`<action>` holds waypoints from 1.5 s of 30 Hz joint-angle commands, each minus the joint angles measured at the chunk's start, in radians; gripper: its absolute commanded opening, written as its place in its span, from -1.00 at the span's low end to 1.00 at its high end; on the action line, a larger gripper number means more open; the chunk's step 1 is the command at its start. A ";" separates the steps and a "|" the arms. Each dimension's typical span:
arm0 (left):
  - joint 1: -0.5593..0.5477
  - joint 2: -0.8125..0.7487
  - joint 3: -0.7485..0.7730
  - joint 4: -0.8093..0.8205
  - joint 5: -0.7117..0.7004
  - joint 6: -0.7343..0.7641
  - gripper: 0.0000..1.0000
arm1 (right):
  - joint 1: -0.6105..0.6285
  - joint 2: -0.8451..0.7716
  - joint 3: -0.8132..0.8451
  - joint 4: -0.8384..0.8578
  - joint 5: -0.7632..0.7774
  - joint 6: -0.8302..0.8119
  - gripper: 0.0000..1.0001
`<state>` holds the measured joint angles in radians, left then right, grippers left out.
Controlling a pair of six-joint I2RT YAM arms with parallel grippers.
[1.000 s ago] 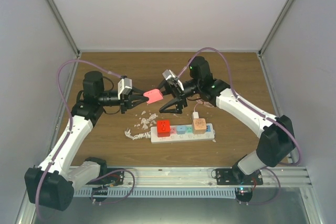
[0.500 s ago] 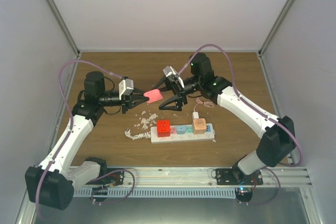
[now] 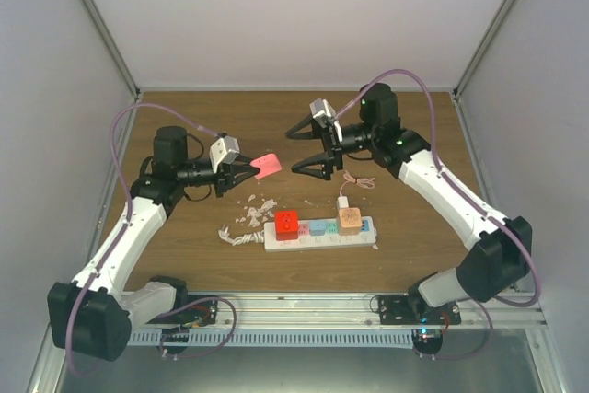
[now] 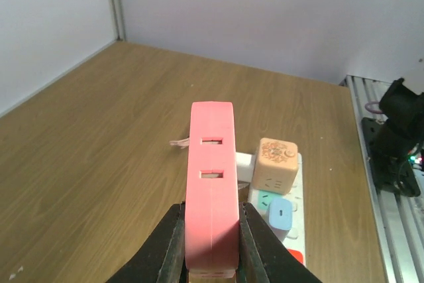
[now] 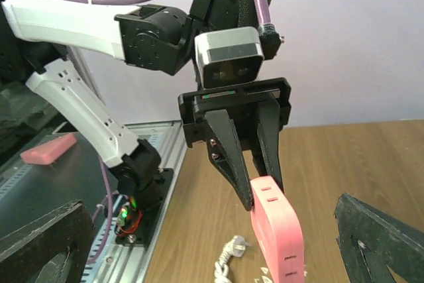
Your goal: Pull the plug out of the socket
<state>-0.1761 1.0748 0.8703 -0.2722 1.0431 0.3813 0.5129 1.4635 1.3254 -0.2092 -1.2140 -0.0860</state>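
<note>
Top external: left gripper (image 3: pixel 252 168) pinches a pink plug (image 3: pixel 268 166) and holds it in the air, above the table (image 3: pixel 184 126) and well apart from the socket. Left wrist view confirms it: both fingers pressed flat on the plug's sides, slots facing up.

Right gripper (image 3: pixel 291 152) spread wide, holding nothing. It hovers just right of the pink plug, facing it, not touching.

Socket (image 3: pixel 368 235) lies flat near the middle of the table, towards the near edge, long side running left-right, its twisted cord (image 3: pixel 236 236) off the left end. Seated in it: red plug (image 3: pixel 286 225), blue plug (image 3: pixel 320 225), tan plug (image 3: pixel 349 220).

Step, as I read it: the pink plug is clear of the socket and being carried; extraction is over for this one, three left.

Next move, my guess: set the pink plug on bare table, away from the strip. Then one gripper pins the socket while the other grips a seated plug by its sides and pulls straight up. The strip looks light and may lift with the plug.
</note>
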 commanded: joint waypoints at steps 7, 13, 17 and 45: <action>0.052 0.142 0.097 -0.009 -0.141 -0.047 -1.00 | -0.069 -0.117 -0.110 -0.056 0.112 -0.129 0.99; 0.131 0.269 0.152 0.022 -0.213 -0.071 -1.00 | -0.083 -0.184 -0.194 -0.101 0.202 -0.227 0.99; 0.172 0.348 0.186 0.085 -0.311 -0.180 -1.00 | -0.085 -0.215 -0.243 -0.103 0.250 -0.259 0.99; 0.566 0.992 0.599 0.087 -0.379 -0.279 -1.00 | -0.142 -0.266 -0.343 -0.154 0.303 -0.378 0.99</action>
<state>0.3729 2.0094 1.4025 -0.1913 0.6312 0.0750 0.3794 1.2098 0.9977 -0.3450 -0.9146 -0.4210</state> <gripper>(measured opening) 0.168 0.995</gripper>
